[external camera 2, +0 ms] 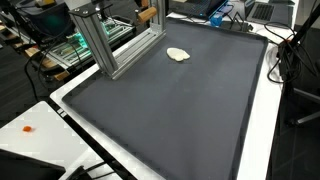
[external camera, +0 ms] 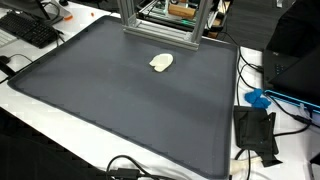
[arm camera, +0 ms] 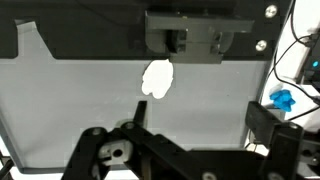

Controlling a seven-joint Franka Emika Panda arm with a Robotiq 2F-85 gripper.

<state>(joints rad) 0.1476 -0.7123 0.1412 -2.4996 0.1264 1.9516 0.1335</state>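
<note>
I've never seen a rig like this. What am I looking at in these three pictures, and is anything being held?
This is a robot arm with a camera on its wrist. Two pictures come from cameras outside it; the arm shows in neither. The third looks past the dark fingers along its bottom edge. On a dark grey mat lies one pale cream lump, near a metal frame. The lump lies apart from the fingers, so nothing is held; whether they are open is unclear.
</note>
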